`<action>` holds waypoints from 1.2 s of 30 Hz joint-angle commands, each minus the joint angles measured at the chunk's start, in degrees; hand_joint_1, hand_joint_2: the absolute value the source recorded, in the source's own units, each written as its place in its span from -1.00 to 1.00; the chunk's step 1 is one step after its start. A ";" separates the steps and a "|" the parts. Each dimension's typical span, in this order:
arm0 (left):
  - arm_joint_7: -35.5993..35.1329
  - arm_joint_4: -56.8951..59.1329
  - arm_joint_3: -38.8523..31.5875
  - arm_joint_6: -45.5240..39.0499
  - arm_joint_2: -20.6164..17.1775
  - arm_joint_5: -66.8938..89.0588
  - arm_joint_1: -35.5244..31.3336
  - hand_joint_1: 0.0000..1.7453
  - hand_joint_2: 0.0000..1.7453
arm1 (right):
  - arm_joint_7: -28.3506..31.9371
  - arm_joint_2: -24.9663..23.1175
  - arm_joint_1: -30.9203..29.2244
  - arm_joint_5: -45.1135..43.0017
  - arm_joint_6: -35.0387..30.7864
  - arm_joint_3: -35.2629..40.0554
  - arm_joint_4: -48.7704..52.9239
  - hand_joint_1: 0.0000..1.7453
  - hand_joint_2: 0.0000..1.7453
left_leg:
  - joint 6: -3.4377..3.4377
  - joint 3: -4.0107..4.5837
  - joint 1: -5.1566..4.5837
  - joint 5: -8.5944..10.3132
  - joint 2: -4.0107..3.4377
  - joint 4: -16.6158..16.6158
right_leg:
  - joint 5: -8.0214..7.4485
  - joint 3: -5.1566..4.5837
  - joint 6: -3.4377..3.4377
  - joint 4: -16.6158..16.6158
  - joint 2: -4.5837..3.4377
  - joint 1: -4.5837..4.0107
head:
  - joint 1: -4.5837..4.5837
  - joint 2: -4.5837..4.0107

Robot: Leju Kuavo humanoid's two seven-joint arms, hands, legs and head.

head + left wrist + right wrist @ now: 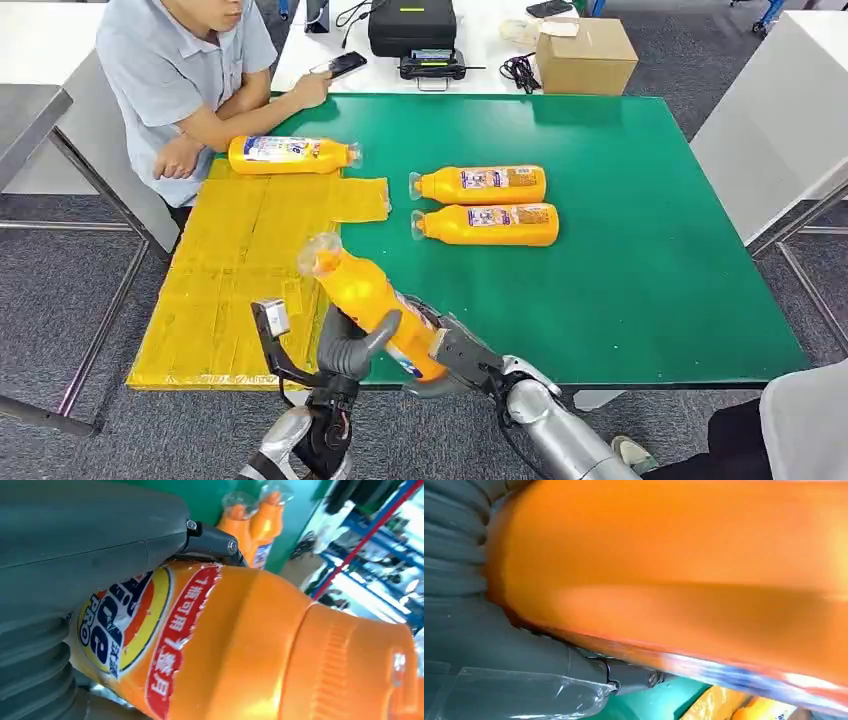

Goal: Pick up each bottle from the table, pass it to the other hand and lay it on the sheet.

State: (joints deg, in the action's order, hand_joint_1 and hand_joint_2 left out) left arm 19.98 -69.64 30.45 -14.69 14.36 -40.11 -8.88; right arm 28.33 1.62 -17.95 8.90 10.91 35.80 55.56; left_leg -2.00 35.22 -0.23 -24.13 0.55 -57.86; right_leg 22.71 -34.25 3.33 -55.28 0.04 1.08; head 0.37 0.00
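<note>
At the far left we see a person (185, 85) seated at the tabletop's (640, 250) far corner, one hand on a phone (338, 66). Just in front of that person, one orange bottle (290, 154) lies on its side at the far end of the yellow sheet (225, 280). Nearer us, our left hand (345, 350) wraps its thumb and fingers around a tilted bottle (370, 300), cap end raised over the sheet's near right edge. Our right hand (450, 358) is open at the same bottle's base, so only the left hand grips it. Further right, two more bottles (485, 205) lie side by side on the green tabletop, touching, caps toward the sheet. A cardboard box (585, 55) stands beyond.
</note>
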 commanded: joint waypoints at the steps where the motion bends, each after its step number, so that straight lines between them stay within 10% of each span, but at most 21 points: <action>1: 5.27 -0.43 1.81 -8.06 -2.47 10.10 -2.21 1.00 1.00 | -0.17 -1.16 -0.21 0.52 -1.83 -2.11 -2.83 -1.00 1.00 | 0.11 -0.24 0.03 -0.10 -0.10 0.01 | 0.08 0.21 -0.14 0.00 -0.06 -0.04 | 0.00 0.00; 3: 12.69 10.85 -2.77 -25.31 -0.74 43.23 -6.14 1.00 1.00 | 0.73 -0.71 2.00 1.43 -3.90 -4.06 -1.29 -1.00 1.00 | 0.13 -0.31 0.04 -0.10 0.01 0.04 | 0.12 0.32 -0.16 0.02 0.06 -0.06 | 0.00 0.00; 7: 13.80 10.12 -24.46 -25.31 5.64 83.32 -4.47 1.00 1.00 | 2.22 -1.85 0.62 2.70 -3.64 -5.42 -3.33 -1.00 1.00 | 0.11 -0.31 0.04 -0.05 -0.03 0.10 | 0.05 0.30 -0.13 0.09 0.01 -0.05 | 0.00 0.00; 12: 10.11 8.49 -35.28 -25.31 5.64 108.30 -7.31 1.00 1.00 | 3.12 -2.67 -1.55 2.75 -1.57 -5.93 -5.13 -1.00 1.00 | 0.07 -0.15 0.01 -0.06 -0.30 0.01 | -0.01 0.09 -0.09 -0.02 -0.27 -0.01 | 0.04 0.00; 22: -10.03 26.90 -15.55 -24.41 -8.60 118.64 -18.24 1.00 1.00 | 3.60 -3.21 -2.27 3.16 1.06 -5.65 -5.32 -1.00 1.00 | 0.19 -0.33 0.10 -0.01 -0.06 0.05 | 0.07 0.25 -0.20 -0.10 -0.03 -0.10 | 0.02 0.00; 36: -19.50 35.85 -10.56 -19.27 -10.40 118.25 -23.13 1.00 1.00 | 3.58 -3.50 -1.58 3.73 1.72 -6.22 -4.70 -1.00 1.00 | 0.19 -0.29 0.12 -0.05 -0.10 -0.01 | 0.10 0.23 -0.18 -0.14 -0.05 -0.11 | 0.00 0.00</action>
State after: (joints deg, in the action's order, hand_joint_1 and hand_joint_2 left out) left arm 8.55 -44.50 13.09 -39.54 8.55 73.68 -25.42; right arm 31.89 -1.36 -17.52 12.20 11.82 30.47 53.79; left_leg -1.95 35.24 -0.17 -24.05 0.55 -57.86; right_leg 22.70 -34.30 3.32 -55.39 0.04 1.04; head 0.37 0.00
